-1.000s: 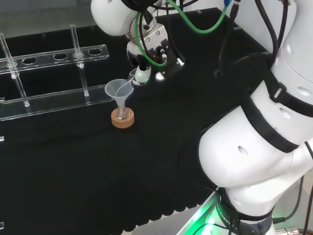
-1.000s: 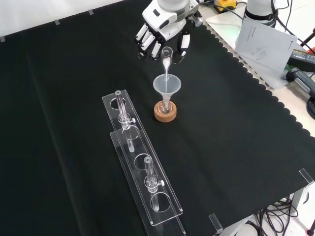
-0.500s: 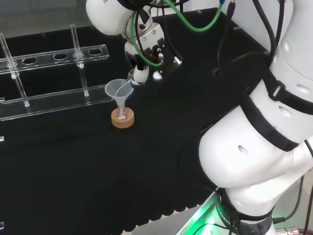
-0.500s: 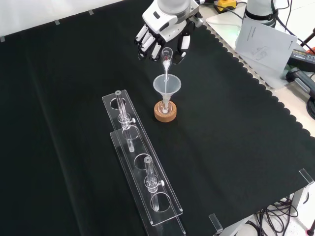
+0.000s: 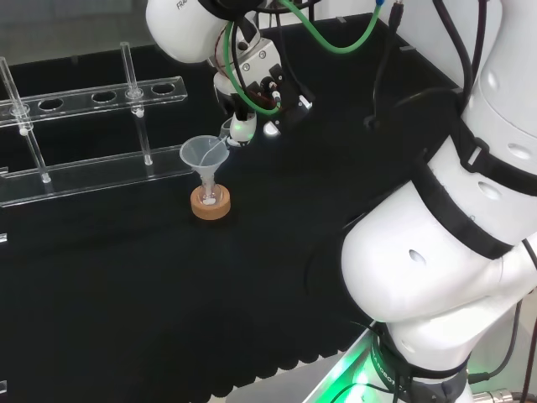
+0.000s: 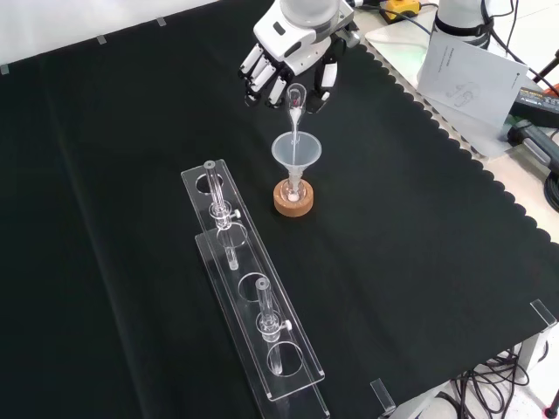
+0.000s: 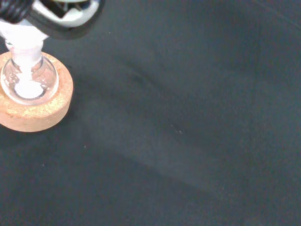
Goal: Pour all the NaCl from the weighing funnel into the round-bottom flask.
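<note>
Barely shifted since a second ago, hand (image 6: 293, 54) at upper centre of the front view pinching the thin, fragile glass weighing funnel (image 6: 295, 103) by its bulb, stem tipped into the plastic funnel (image 6: 296, 151) atop the cork-ringed round-bottom flask (image 7: 29, 80).

Hand (image 5: 252, 101) above and just right of a clear funnel (image 5: 204, 157), fingers curled round a small clear weighing funnel (image 5: 228, 131) tipped toward the funnel's rim. Funnel seated in a small flask (image 5: 211, 197) on a cork ring (image 5: 210, 206). Clear rack (image 5: 84, 134) farther left on black cloth (image 5: 168, 294).
</note>
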Robot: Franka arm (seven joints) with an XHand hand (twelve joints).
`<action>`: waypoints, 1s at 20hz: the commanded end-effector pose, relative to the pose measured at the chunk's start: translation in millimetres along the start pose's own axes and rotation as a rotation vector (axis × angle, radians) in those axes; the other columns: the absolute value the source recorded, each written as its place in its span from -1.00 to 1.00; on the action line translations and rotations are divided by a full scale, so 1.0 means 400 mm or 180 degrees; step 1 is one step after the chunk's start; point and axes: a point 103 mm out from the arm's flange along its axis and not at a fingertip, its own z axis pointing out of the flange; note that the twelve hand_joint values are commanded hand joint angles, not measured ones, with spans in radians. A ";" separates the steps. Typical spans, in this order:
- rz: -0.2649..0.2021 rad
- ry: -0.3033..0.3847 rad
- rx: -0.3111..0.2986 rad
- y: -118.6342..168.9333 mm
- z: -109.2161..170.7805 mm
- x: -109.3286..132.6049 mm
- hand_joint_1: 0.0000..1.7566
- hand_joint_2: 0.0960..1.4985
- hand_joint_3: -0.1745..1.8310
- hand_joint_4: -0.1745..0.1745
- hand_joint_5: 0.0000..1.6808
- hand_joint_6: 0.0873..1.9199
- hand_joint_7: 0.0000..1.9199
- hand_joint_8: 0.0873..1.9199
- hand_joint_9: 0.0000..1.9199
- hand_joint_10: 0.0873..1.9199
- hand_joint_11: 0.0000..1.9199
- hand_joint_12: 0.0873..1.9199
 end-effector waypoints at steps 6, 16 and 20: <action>-0.0027 -0.0080 0.0000 -0.005 -0.008 0.000 0.21 -0.07 -0.19 1.00 0.30 -0.02 -0.56 -0.34 -0.24 -0.52 -0.45 0.25; -0.0007 -0.0178 0.0038 -0.005 -0.016 0.000 0.21 -0.07 -0.19 1.00 0.30 -0.03 -0.57 -0.34 -0.25 -0.52 -0.45 0.25; -0.0006 -0.0224 0.0040 -0.003 -0.022 0.002 0.21 -0.07 -0.19 1.00 0.30 -0.03 -0.57 -0.34 -0.25 -0.52 -0.45 0.25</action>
